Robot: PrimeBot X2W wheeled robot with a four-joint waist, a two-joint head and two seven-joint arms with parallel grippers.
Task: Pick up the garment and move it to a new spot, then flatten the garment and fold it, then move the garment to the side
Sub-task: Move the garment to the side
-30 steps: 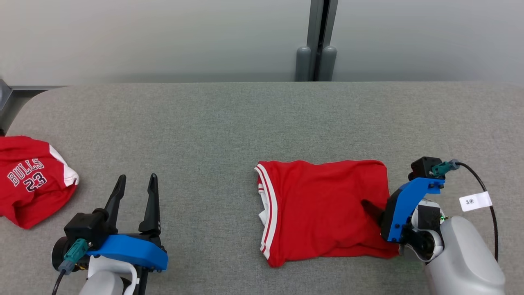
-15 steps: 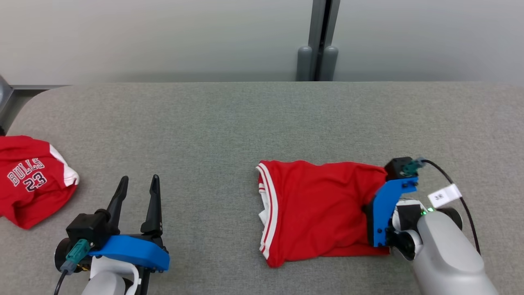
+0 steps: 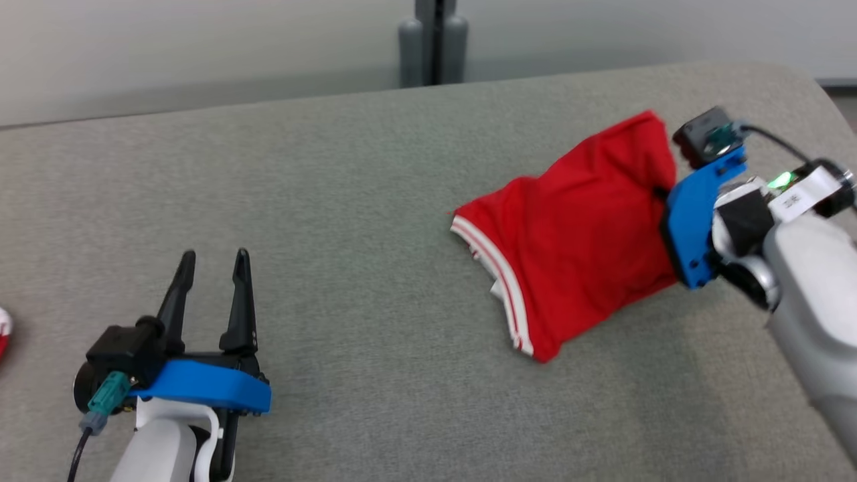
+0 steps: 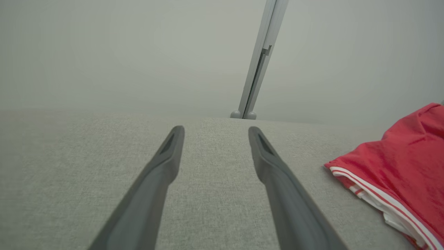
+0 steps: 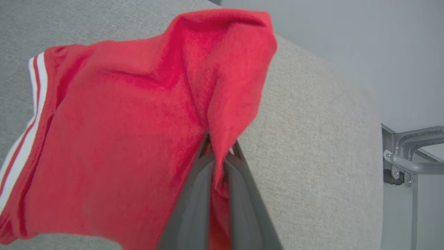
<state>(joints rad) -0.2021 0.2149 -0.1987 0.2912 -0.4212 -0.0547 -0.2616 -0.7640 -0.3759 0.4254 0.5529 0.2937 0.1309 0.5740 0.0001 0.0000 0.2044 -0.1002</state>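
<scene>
**Change noted.** A second ago the right gripper (image 5: 218,156) stood open at the right-hand edge of the folded red garment (image 3: 576,234). It is now closed on that edge, with a ridge of cloth pinched between its fingers, as the right wrist view shows. The gripped end has risen off the surface (image 3: 321,201), and the cloth drapes down from the pinch. The end with the white-striped hem (image 3: 492,268) trails lowest and seems to rest on the surface. The head camera has also swung right, so most of the shift across that view is the camera's own. The second red garment (image 3: 3,341) is now a sliver at the left border.

**Left arm.** The left gripper (image 3: 214,256) is unchanged: fingers spread wide, holding nothing, well apart from the garment.

**Bearing on the task.** The garment appears already folded, so this grasp is judged to open the last step, moving it to the side. The hold is a single pinch on one edge. The layers may slide or open if the trailing end drags.

**Edges and room.**
- The garment hangs near the rounded far-right corner of the surface (image 3: 813,84).
- The right wrist view shows the surface ending not far beyond the gripper, with a metal frame (image 5: 409,163) past it. Margin on that side is limited.
- A grey post (image 3: 432,40) stands behind the far edge, clear of the work.
- Between the two grippers the surface lies bare and wide, and the near side in front of the garment is also free.
</scene>
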